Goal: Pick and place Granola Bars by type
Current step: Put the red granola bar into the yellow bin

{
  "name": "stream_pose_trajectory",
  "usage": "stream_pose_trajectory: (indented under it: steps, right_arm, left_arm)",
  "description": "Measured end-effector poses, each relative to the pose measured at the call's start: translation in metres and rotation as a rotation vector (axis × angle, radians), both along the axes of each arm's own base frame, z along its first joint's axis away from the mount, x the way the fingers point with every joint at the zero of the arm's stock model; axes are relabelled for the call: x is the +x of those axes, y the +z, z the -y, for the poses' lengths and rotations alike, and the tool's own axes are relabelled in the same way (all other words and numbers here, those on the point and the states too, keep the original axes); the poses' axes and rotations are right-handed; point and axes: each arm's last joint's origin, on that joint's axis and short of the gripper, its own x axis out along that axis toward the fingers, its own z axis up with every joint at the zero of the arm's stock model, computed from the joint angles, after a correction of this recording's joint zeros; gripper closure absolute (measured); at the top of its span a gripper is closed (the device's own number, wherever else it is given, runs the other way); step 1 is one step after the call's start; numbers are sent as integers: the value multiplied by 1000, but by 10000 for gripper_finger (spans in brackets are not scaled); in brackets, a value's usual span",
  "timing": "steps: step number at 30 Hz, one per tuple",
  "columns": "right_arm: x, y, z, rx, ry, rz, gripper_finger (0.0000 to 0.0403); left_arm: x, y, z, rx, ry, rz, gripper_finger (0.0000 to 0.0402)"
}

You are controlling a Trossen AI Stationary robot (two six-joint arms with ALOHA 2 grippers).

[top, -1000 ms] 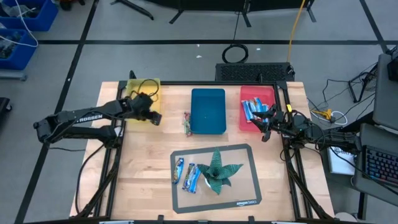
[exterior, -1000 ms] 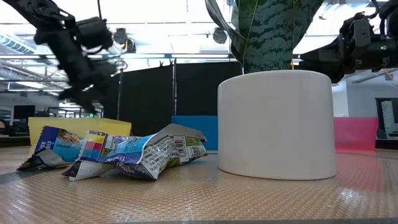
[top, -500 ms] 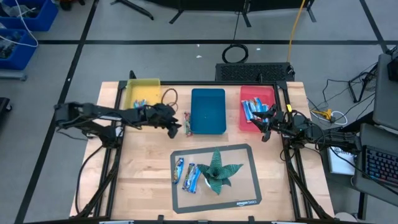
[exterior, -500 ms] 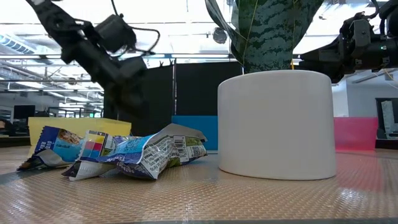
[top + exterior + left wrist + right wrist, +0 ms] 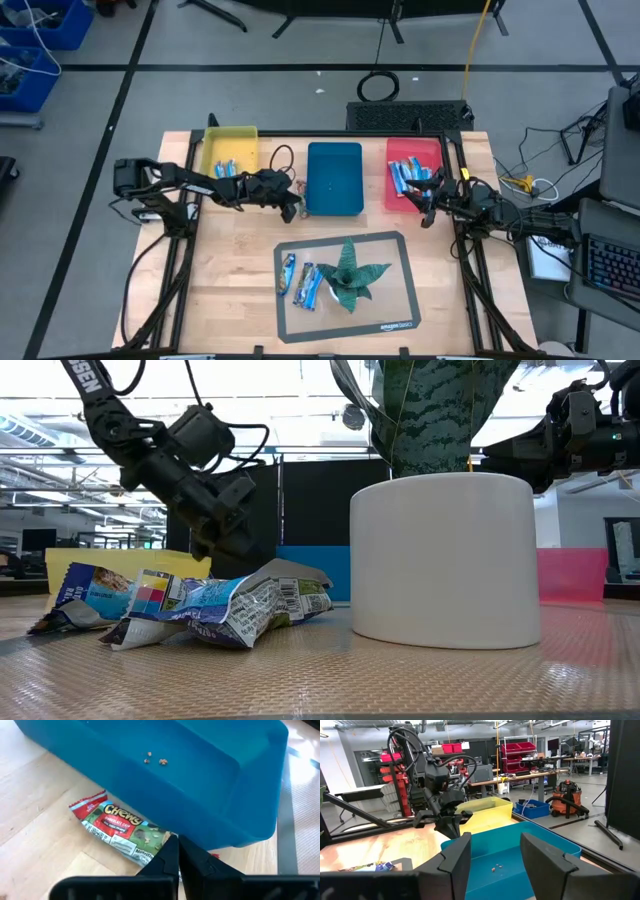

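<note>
A green-red granola bar [image 5: 117,825] lies on the wood beside the blue tray's [image 5: 334,178] left wall. My left gripper [image 5: 176,842] is down at it, shut at the bar's middle part; the high view shows this gripper [image 5: 292,208] left of the blue tray. My right gripper [image 5: 428,196] hovers open over the red tray [image 5: 412,150], which holds several blue bars [image 5: 403,176]. The yellow tray [image 5: 230,145] holds a few bars. More blue-wrapped bars [image 5: 300,282] lie on the mat beside the potted plant [image 5: 350,270]. My left gripper pinches the green-red bar around its middle, between its two fingers. The fingers come from above, slanting toward the tray, and lie across the bar. The rest of the bar lies flat on the table.
The blue tray's wall [image 5: 200,805] stands right behind the fingertips, with crumbs inside the tray. The white plant pot [image 5: 445,560] and crumpled wrappers [image 5: 200,605] fill the mat's middle. My left arm's cable [image 5: 278,155] loop shows between the yellow and blue trays.
My left gripper has swung from over the yellow tray toward the table's right, to the blue tray's left wall, and has come down to the green-red bar. My right gripper has kept still.
</note>
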Motion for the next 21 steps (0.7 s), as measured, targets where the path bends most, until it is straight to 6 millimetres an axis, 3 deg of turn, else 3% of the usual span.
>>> stream_pose_trajectory:
  steps: [21]
  right_arm:
    - [0,0,0,0,0,0,243]
  left_arm:
    - [4,-2,4,-37,-36,31,400]
